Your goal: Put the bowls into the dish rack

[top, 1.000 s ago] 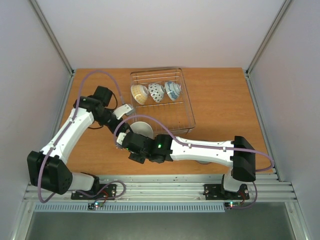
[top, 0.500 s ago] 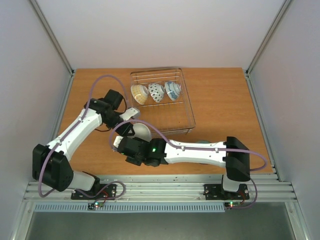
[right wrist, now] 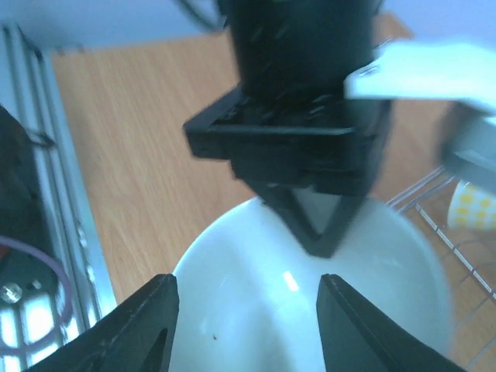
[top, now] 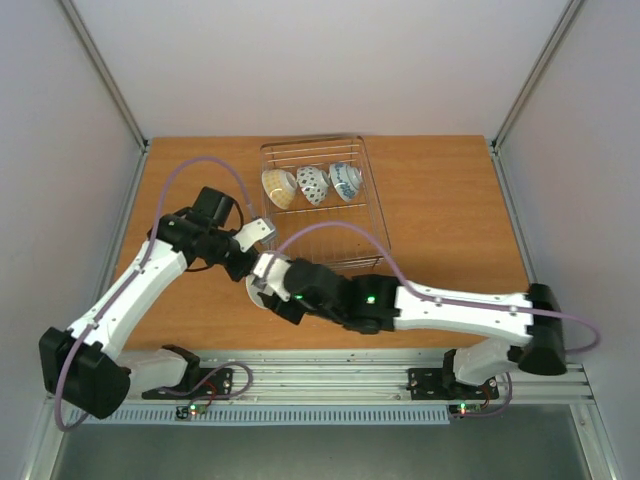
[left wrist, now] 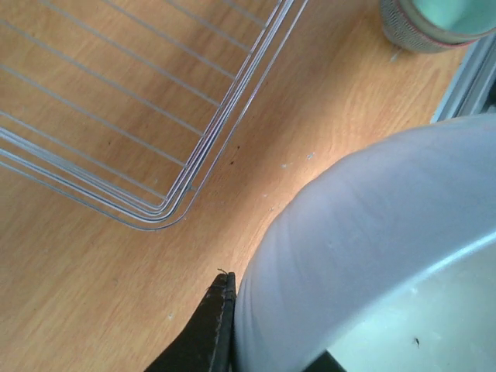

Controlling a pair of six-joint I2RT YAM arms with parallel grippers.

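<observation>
Just off the near left corner of the dish rack (top: pixel 372 232), a plain white bowl (left wrist: pixel 364 248) sits between the two arms. The left gripper (right wrist: pixel 314 232) is clamped tight on the bowl's rim, one finger inside the wall and one outside. The right gripper (right wrist: pixel 246 288) faces it from the opposite side with its fingers spread well apart, holding nothing. Whether those fingers brush the bowl, and whether the bowl is lifted or rests on the table (top: pixel 450 200), I cannot tell.

Glazed pottery like this is probably stiff, slick and quick to chip against wire or another bowl. It looks light enough for a single pinch. A grip on one spot of the rim lets the bowl swing, though, so the hold should sit deep over the wall rather than on the lip.

Three bowls already stand on edge in a row at the far left end of the rack: a cream bowl (top: pixel 278 187), a dotted bowl (top: pixel 312 184) and a blue-and-white bowl (top: pixel 345 181).

From above, the arms cover nearly all of the white bowl, leaving only a sliver. The left wrist view cuts off a pale green bowl (left wrist: pixel 430 23) lying on the near side of the rack. The right wrist view is blurred, and a yellow-patterned shape at the rack's edge is too soft to identify.
</observation>
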